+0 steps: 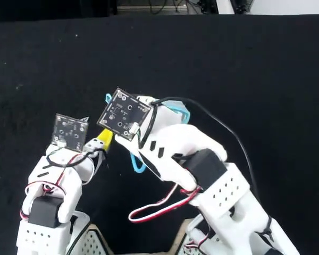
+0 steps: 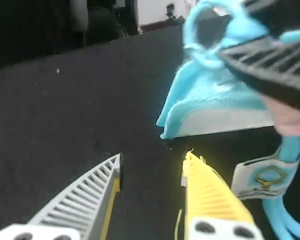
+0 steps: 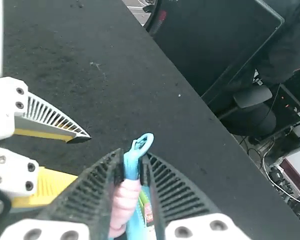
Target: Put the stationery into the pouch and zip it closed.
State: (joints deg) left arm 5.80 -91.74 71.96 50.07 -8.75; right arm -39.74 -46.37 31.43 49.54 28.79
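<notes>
Right wrist view: right gripper [image 3: 134, 159] pinched tight on the light-blue cord loop [image 3: 141, 142] of the light-blue fabric pouch [image 2: 210, 95], which hung in the air above the black cloth table [image 2: 65, 110]. Left gripper [image 2: 152, 167] gaped empty just beside the pouch. Judged: zipping step in hand; next, left should brace the pouch.
</notes>
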